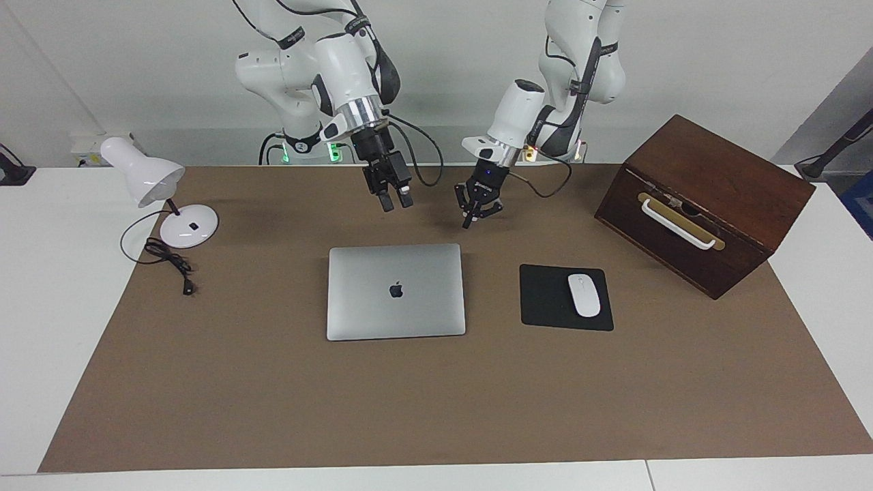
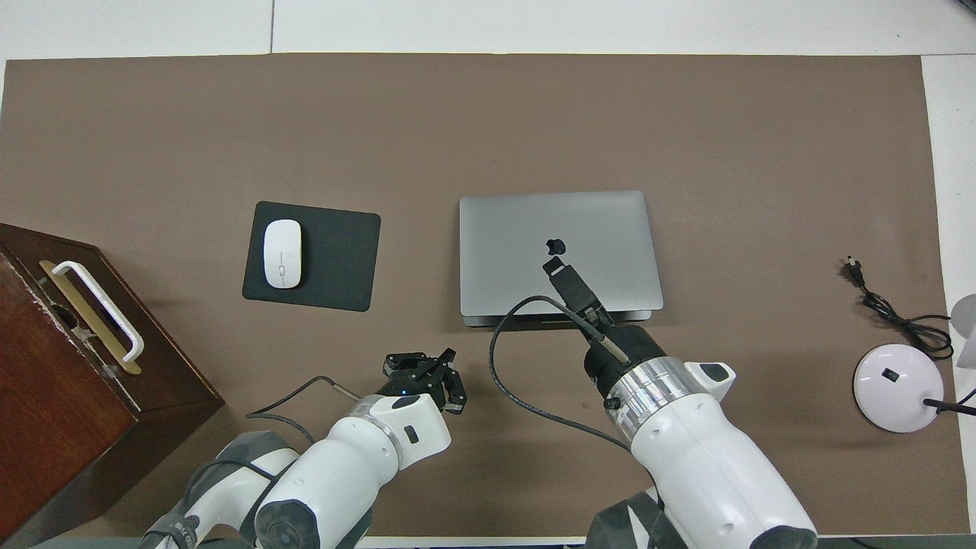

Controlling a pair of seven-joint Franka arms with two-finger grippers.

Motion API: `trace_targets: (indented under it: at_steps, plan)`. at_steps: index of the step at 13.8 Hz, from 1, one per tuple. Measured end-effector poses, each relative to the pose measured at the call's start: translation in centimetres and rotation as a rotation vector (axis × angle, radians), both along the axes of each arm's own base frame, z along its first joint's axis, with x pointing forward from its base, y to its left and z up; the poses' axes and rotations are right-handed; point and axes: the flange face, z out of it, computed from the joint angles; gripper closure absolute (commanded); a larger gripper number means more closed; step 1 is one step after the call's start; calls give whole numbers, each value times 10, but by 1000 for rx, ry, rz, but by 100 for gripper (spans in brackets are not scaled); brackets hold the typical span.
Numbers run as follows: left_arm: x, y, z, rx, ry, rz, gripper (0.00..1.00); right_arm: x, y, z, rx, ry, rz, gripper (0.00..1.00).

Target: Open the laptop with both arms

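One camera sits high across the table [image 1: 41,286] from the robots and faces them, taking in the whole brown mat [image 1: 436,409], both arms down to their bases and the wall. The other hangs high above the robots' end and looks steeply down and forward, cutting off the arms' bases at its bottom edge. Both share the mat, the laptop [image 1: 395,291] [image 2: 559,248], the mouse pad [image 1: 545,298] [image 2: 335,255], the lamp [image 1: 153,187] [image 2: 900,385] and the wooden box [image 1: 709,198] [image 2: 46,374], turned half a circle between views.
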Motion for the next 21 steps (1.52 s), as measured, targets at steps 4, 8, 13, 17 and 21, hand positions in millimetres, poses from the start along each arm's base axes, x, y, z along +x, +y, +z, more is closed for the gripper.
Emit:
trace_targets:
  at_steps: [4,8,13,17,21]
  plan:
    - [-17,-14,-3,-37,-6,-12,100,7,-2,-35,25,19,-2,0]
    - [-36,-26,-26,-96,-1,44,100,14,-3,-64,57,29,-6,0]
    - [-41,-31,-44,-97,12,82,100,19,-6,-85,58,64,-15,0]
    - [-29,-36,-37,-118,0,104,100,21,-9,-93,52,78,-17,0]
    - [-14,-36,-38,-122,-7,131,100,23,-9,-103,49,97,-16,0]
